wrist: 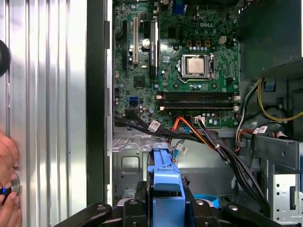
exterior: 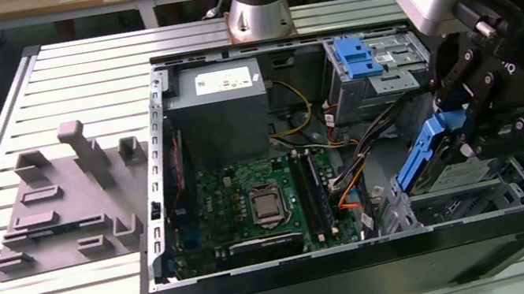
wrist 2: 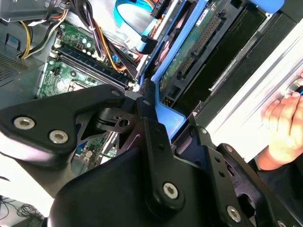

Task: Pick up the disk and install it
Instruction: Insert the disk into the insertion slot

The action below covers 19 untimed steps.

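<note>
The disk (exterior: 456,177), a silver drive in a blue plastic bracket, hangs tilted over the drive bay (exterior: 484,199) at the exterior view's right of the open computer case (exterior: 365,251). My gripper (exterior: 481,136) is shut on the disk's upper edge. In the first wrist view the blue bracket of the disk (wrist: 165,179) stands between the two black sides of my gripper (wrist: 165,209). The second wrist view shows the disk's (wrist 2: 189,52) green circuit-board underside and connector, with my gripper (wrist 2: 157,116) clamped on its blue end.
Inside the case lie the motherboard (exterior: 260,195), a grey power supply box (exterior: 219,114), cable bundles (exterior: 372,136) and an upper cage with a blue latch (exterior: 364,58). A grey fixture (exterior: 64,204) sits on the slatted table. A person's hand (wrist 2: 284,127) rests beside the case, also visible as a hand (wrist: 7,189).
</note>
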Motion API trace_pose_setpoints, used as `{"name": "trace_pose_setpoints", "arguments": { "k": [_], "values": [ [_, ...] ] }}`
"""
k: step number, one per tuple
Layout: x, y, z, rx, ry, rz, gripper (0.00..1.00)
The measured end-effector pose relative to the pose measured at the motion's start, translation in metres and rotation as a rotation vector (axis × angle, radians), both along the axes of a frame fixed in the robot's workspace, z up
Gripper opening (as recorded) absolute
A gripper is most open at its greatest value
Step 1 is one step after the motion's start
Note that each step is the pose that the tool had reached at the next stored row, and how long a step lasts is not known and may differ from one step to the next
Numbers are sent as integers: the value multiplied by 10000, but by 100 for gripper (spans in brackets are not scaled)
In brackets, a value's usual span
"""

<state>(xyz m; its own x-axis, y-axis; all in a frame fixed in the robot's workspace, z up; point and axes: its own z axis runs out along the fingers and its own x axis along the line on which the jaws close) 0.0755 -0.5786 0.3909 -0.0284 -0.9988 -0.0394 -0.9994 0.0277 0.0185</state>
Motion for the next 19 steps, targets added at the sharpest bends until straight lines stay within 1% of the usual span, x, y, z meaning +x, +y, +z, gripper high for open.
{"name": "trace_pose_setpoints", "arguments": {
  "k": [19],
  "values": [
    [9, 0, -196, 0, 0, 0, 36]
  ]
}}
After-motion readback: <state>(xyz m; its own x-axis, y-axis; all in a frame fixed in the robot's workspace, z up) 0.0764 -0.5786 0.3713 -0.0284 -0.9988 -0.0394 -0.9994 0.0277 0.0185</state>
